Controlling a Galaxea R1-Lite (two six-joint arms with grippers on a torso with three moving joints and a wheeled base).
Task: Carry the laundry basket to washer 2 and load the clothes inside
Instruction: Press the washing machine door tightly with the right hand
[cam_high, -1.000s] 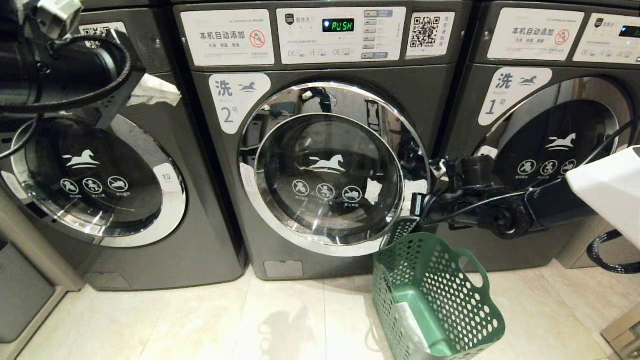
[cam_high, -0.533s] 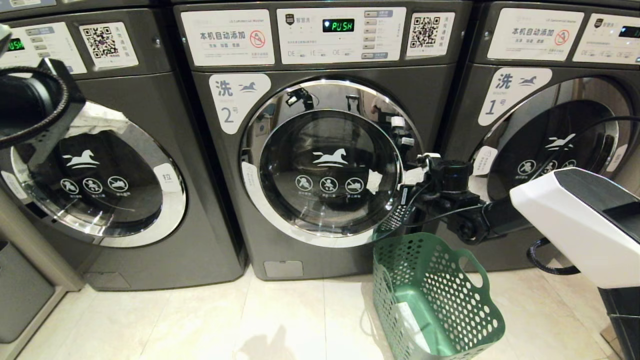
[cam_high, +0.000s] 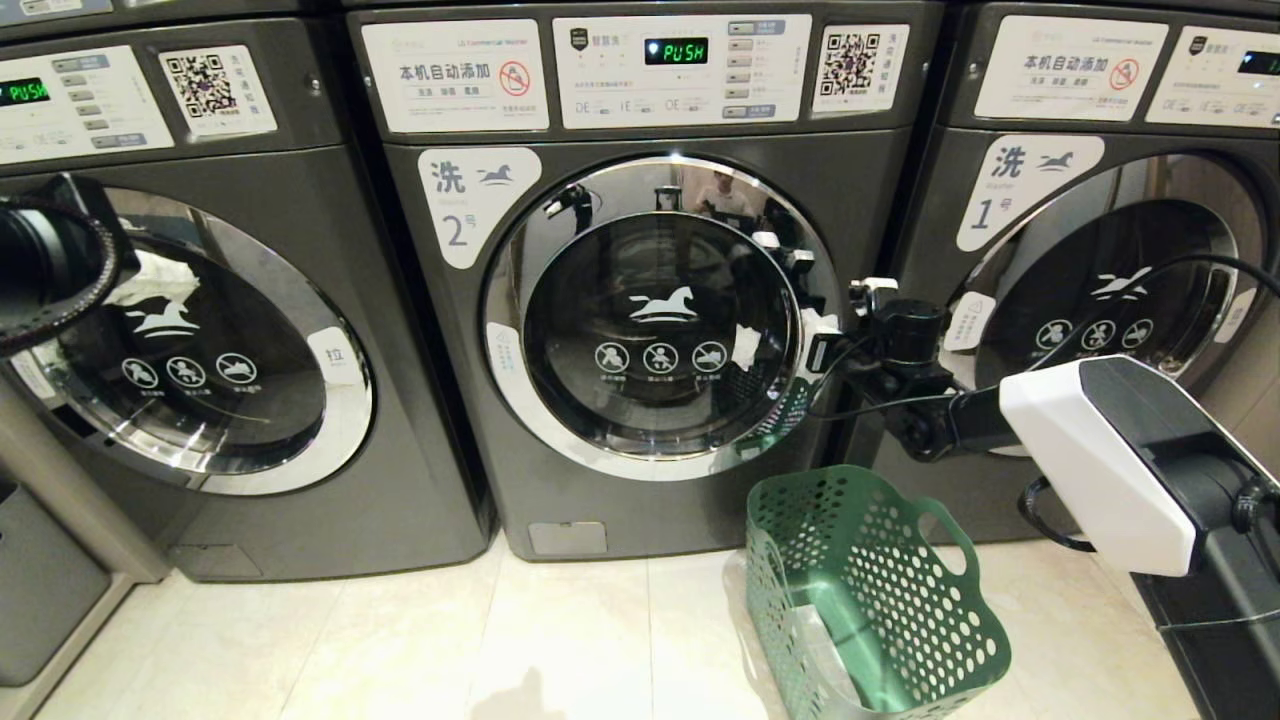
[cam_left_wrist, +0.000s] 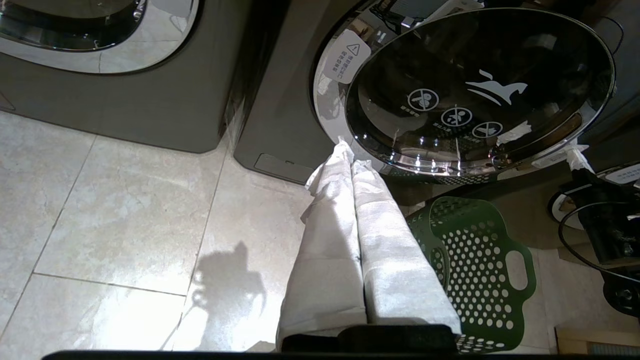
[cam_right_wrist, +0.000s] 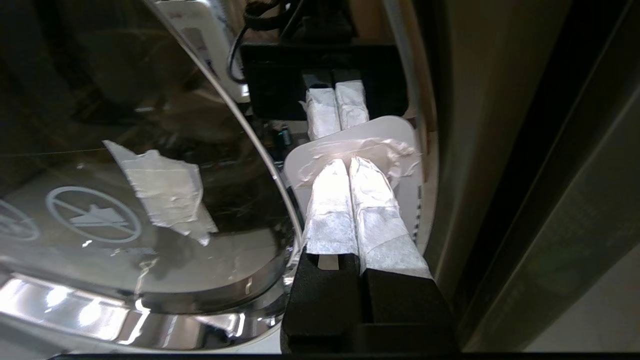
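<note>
From the head, the green basket (cam_high: 875, 590) sits on the floor before washer 2 (cam_high: 660, 340), no clothes showing in it; the right gripper (cam_high: 822, 352) presses the door's edge, seemingly closing it. The left wrist shows the left gripper (cam_left_wrist: 345, 150) pinched shut, empty. The right wrist shows fingers (cam_right_wrist: 332, 200) closed together against the door tab (cam_right_wrist: 357, 150); next, push until it latches.
</note>
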